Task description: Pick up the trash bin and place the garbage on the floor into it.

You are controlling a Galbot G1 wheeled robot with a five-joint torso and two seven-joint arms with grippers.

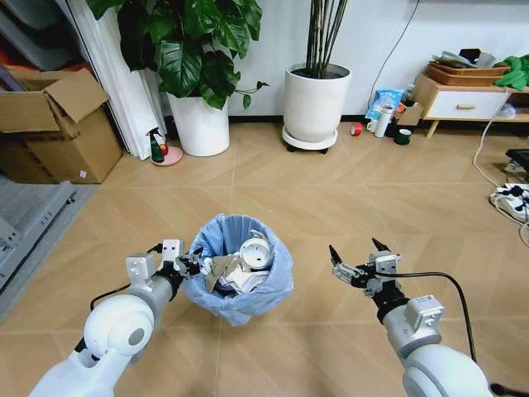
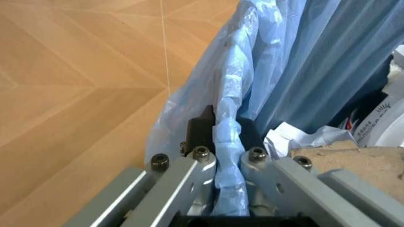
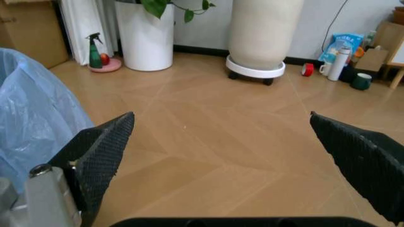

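Head view: left claw (image 1: 192,266) clamps the trash bin (image 1: 240,310) rim; right claw (image 1: 357,258) spread wide

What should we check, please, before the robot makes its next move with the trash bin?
1. Left gripper grip on the trash bin: ok, fingers shut on the bag-lined rim.
2. Right gripper free: ok, fingers open, holding nothing, apart from the bin on its left.
3. Garbage in the bin: ok, paper wads and a white round piece lie inside.
4. Floor around the bin free of litter: ok in the head view; the floor under and behind the robot cannot be told.
5. Bin resting on the floor or lifted: cannot tell.
6. Plant pot and cardboard box: ok, far from both arms.
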